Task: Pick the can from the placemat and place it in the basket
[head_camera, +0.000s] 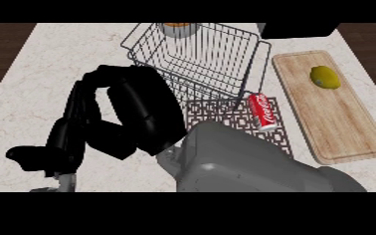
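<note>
Red can [263, 112] sits on the placemat [220, 113], just below the wire basket [192, 55]; we cannot tell whether our right hand [147, 110], centre-left, is spread.

Red can [263, 111] lies on the placemat [213, 110] beside the wire basket [220, 74].

Light falls even and soft across the pale surface [66, 59], fairly bright. Black robot hand [143, 112] reads as a dark mass with faint grey sheen; grey forearm [249, 164] carries a small bright highlight near its left edge.
</note>
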